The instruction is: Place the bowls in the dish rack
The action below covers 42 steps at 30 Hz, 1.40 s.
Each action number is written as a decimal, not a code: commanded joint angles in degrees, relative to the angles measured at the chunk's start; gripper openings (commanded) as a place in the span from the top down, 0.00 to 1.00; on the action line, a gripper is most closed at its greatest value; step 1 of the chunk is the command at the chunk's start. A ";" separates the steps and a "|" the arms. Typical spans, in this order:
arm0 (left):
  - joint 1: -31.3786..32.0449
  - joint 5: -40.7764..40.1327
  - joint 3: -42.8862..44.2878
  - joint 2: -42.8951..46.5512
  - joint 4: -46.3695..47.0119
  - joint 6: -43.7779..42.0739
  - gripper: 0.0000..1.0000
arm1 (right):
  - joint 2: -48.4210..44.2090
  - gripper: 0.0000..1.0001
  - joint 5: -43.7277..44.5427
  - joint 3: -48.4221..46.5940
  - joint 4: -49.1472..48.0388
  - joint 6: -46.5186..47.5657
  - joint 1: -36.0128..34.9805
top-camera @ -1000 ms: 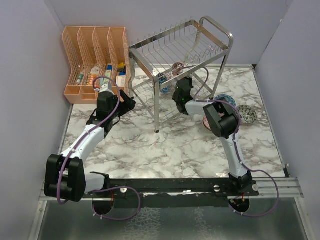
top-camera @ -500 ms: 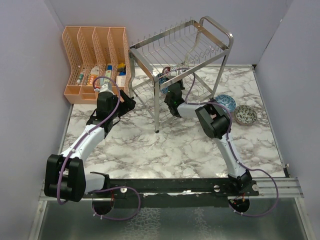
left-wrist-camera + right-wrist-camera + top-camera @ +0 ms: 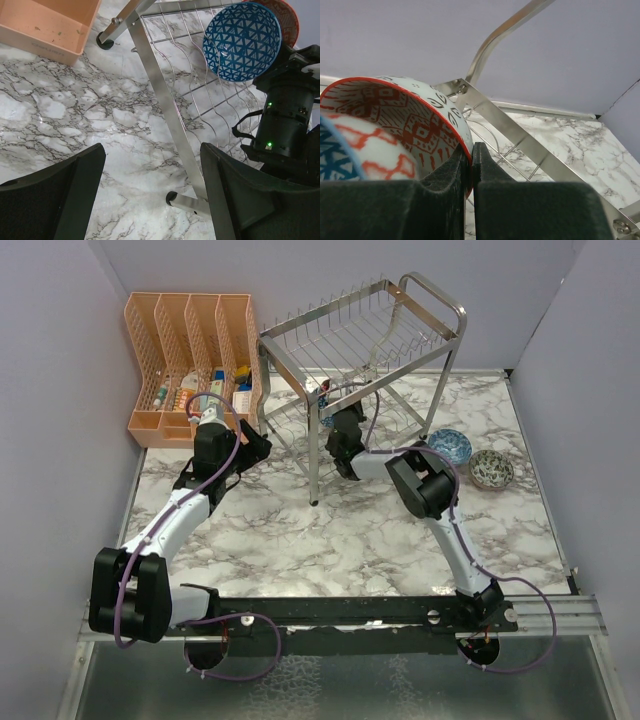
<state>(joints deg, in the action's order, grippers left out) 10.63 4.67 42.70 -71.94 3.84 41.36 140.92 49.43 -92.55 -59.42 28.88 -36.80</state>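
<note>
1. The left gripper (image 3: 152, 165) is held part-open and empty, near the dish rack's (image 3: 160, 100) front leg.
2. A teal bowl (image 3: 450, 444) and a greyish bowl (image 3: 493, 468) are seen right of the rack.
3. Inside the rack's lower tier, the red bowl (image 3: 385, 107) is pinched by its rim in the closed right gripper (image 3: 471, 155), with the blue bowl (image 3: 242, 40) just beside it.

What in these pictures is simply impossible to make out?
Left wrist view: red bowl mostly behind blue bowl.
Right wrist view: blue bowl blurred, cut off by left edge.
Top view: contents of orange organiser too small; dish rack wires obscure both bowls.
</note>
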 commanded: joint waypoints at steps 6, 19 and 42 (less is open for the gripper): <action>0.13 0.89 0.72 -0.57 1.89 -0.52 0.20 | -0.98 0.82 -2.02 3.28 -4.76 1.66 -1.52; 0.09 0.81 0.72 -0.35 1.94 -0.51 0.20 | -5.40 0.31 -1.51 6.33 -2.51 -1.71 -1.52; 0.08 1.05 0.72 -0.31 1.93 -0.46 0.20 | -23.22 0.24 -9.46 21.45 11.76 -16.56 -1.52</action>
<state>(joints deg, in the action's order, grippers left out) 10.63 4.75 42.70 -72.36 4.34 41.39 123.24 43.90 -73.01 -53.28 18.61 -37.93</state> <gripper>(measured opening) 0.796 0.760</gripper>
